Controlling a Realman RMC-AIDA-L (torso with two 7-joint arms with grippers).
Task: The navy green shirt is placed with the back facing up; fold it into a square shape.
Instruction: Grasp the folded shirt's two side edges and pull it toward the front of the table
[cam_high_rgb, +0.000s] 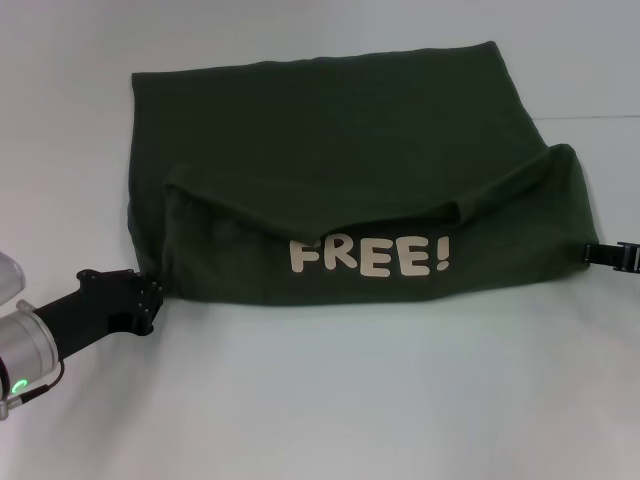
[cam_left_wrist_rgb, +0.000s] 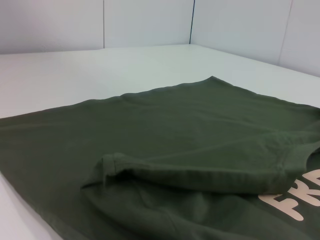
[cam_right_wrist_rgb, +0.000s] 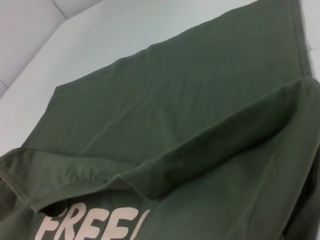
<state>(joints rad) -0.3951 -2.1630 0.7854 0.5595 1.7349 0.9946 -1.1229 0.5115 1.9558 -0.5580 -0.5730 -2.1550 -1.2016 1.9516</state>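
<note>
- nearest us in the head view, our left tool (cam_high_rgb: 150, 297) sits at the near left corner of the navy green shirt (cam_high_rgb: 330, 130), touching the cloth edge; we cannot tell whether it is clenched or released.
- our right tool (cam_high_rgb: 600, 255) reaches in from the right edge and meets the shirt's near right corner; only a dark tip shows, and we cannot tell its state either.
- the shirt lies on the pale surface (cam_high_rgb: 330, 400), its near part turned back over itself so the white "free!" lettering (cam_high_rgb: 370, 257) faces up, running from left to right.
- above the lettering the folded edge forms a raised, sagging ridge between the two corners.
- farther off, the plain back of the shirt spreads flat towards the far side of the surface.
</note>
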